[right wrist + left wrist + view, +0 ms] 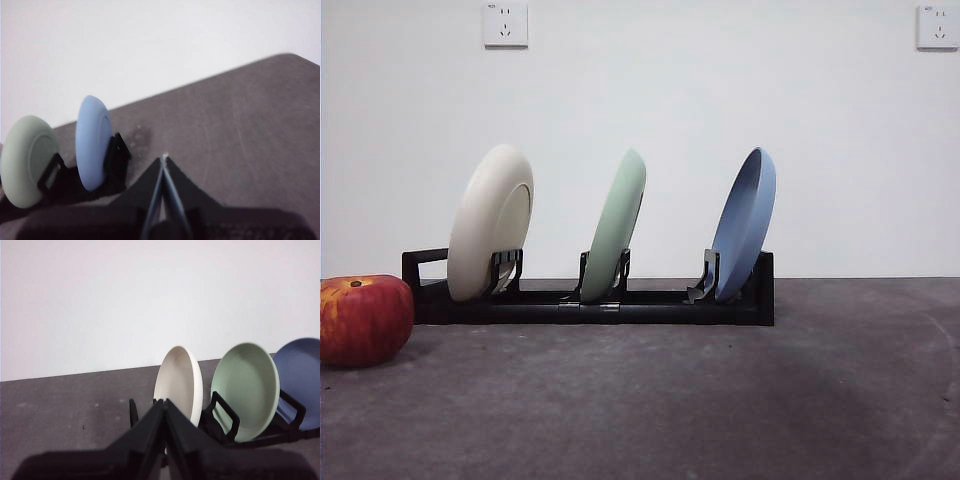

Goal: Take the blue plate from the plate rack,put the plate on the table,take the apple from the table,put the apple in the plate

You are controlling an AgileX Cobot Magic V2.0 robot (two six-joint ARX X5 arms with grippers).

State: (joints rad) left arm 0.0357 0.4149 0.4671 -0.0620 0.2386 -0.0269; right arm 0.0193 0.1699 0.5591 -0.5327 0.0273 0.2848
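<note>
The apple (362, 320) sits on the desk (720, 400) at far left, stem dimple up. The plate rack (590, 300) runs lengthwise left to right; the blue plate (745, 222) stands on edge in its rightmost slot, apparently leaning right. The left end effector (164, 407) and the right end effector (163, 162) are closed, empty.

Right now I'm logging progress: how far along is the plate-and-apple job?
Nothing looks done yet. The blue plate stands in the rack, and the apple sits on the table. Nothing is in hand: the left gripper and right gripper are shut and empty. All four steps remain.
</note>
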